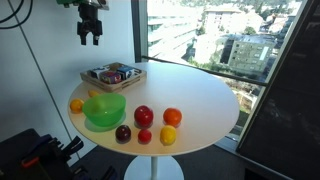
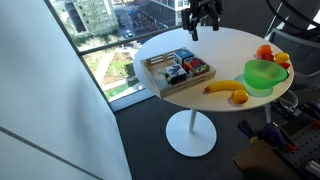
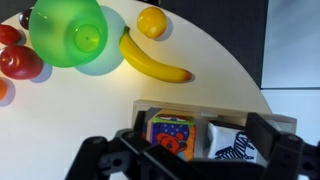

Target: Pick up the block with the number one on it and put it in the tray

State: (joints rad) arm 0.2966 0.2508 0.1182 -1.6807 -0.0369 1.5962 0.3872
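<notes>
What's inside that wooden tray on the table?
The tray holds several colourful blocks. In the wrist view the gripper covers their lower parts, and no number is readable.

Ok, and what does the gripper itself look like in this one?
The gripper is black all over, a blocky body ending in two jointed fingers that look matte and chunky in the wrist view. A greenish patch sits just above it. No markings are legible.
</notes>
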